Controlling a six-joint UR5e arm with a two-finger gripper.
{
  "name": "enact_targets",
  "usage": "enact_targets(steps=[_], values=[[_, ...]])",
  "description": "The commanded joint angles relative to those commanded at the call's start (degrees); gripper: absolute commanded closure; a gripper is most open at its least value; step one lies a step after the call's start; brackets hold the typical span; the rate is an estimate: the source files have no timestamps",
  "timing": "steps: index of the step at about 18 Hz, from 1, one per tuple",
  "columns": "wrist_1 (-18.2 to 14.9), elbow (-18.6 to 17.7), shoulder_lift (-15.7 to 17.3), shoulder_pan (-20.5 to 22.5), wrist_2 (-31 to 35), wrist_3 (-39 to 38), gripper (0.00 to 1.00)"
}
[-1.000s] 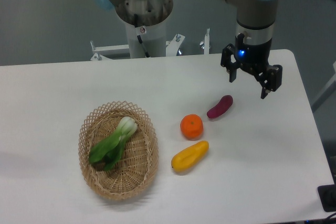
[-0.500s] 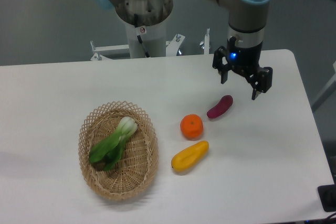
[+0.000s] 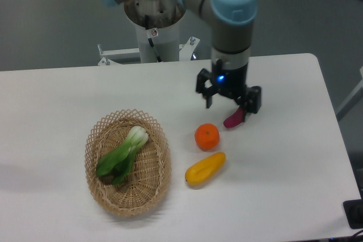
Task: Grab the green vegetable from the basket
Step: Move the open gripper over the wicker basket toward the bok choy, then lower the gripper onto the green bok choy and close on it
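Note:
The green vegetable [image 3: 122,154], a small bok choy with a pale stem and dark green leaves, lies inside the oval tan wicker basket [image 3: 155,181] at the left front of the table. My gripper [image 3: 229,106] hangs open and empty over the table's middle right, above a purple vegetable, well to the right of the basket. Its fingers point down.
An orange fruit [image 3: 207,136] sits right of the basket. A yellow squash-like fruit [image 3: 205,168] lies in front of it. A purple vegetable [image 3: 233,118] is partly hidden behind one of the gripper's fingers. The arm's base [image 3: 154,15] stands behind the table.
The gripper has moved left across the table, from the right edge region to above the purple vegetable, staying open. The objects have not moved.

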Motion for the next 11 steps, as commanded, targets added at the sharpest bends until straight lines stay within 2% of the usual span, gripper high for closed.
enact_targets(steps=[2, 3, 5, 9, 11], values=[[3.51, -0.09, -2.72, -4.22, 0.52, -4.42, 0.0], [4.23, -0.09, -3.43, -5.02, 0.53, -5.3, 0.0], [4.15, -1.05, -3.44, -6.86, -0.09, -6.1, 0.0], [4.76, -7.02, -3.61, -10.39, -0.17, -5.31, 0.0], [4.85, -8.7, -4.14, -11.88, 0.0, -4.79, 0.0]])
